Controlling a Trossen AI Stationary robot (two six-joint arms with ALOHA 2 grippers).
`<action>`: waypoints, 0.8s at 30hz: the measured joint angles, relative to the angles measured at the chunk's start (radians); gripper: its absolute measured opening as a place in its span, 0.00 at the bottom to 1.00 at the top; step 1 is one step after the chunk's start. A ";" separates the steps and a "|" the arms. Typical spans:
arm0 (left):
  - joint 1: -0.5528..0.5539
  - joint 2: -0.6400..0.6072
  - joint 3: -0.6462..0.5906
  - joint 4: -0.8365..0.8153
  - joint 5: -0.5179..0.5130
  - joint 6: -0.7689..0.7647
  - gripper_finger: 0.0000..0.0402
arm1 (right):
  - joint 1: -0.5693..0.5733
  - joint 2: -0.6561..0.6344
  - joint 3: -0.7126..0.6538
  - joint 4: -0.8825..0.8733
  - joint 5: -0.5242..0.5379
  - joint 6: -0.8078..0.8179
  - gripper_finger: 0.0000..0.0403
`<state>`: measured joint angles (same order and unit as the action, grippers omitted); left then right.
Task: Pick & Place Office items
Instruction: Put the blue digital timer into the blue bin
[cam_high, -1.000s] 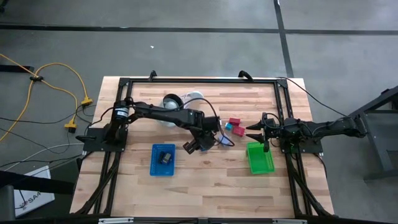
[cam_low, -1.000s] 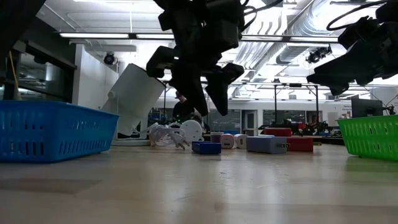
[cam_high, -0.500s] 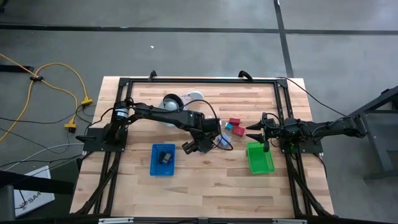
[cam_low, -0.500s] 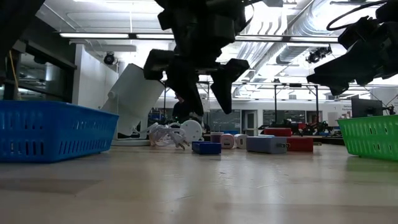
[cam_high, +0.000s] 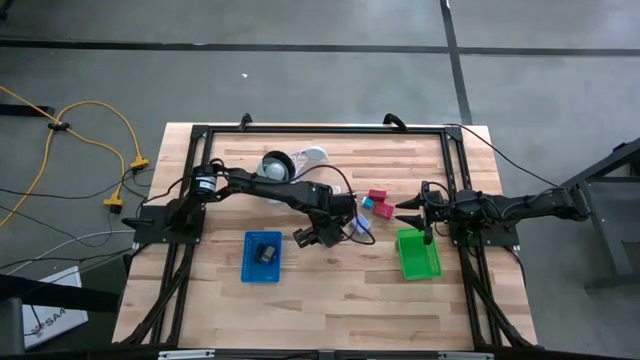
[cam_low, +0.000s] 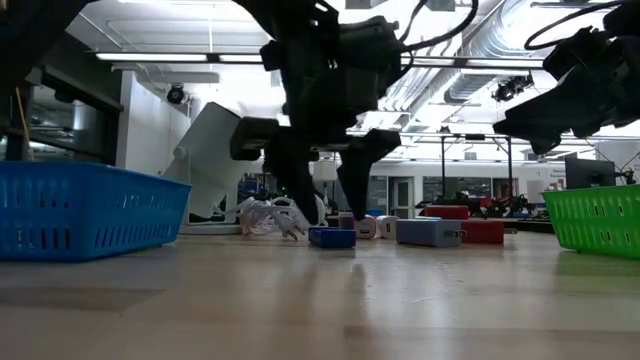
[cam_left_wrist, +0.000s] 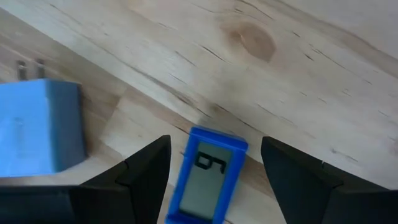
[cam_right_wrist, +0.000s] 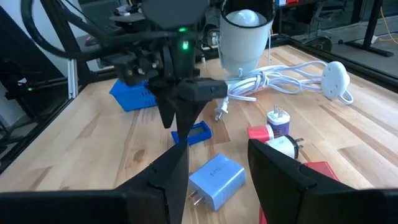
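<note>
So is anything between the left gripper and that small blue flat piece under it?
Nothing visible. The left gripper is open, its fingers either side of the small blue flat piece on the bare table. The pale-blue block lies off to one side.

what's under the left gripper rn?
The left gripper, fingers open, hangs over a small flat blue piece with a grey face lying on the wooden table, between the fingers. A pale-blue plug block lies beside it. The piece's near end is out of frame.
</note>
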<state>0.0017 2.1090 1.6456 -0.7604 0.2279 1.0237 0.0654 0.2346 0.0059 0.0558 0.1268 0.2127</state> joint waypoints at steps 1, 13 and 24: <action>0.000 0.003 0.001 0.010 -0.001 0.000 0.60 | 0.000 0.000 0.000 -0.001 0.001 0.000 0.38; 0.005 0.018 0.001 0.014 -0.044 -0.001 0.60 | 0.000 0.000 0.000 0.000 0.001 0.000 0.38; 0.005 0.037 0.000 0.002 -0.051 -0.012 0.60 | 0.000 0.000 0.000 0.000 0.001 0.000 0.38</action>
<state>0.0063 2.1456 1.6459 -0.7589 0.1772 1.0115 0.0654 0.2348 0.0059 0.0555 0.1276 0.2123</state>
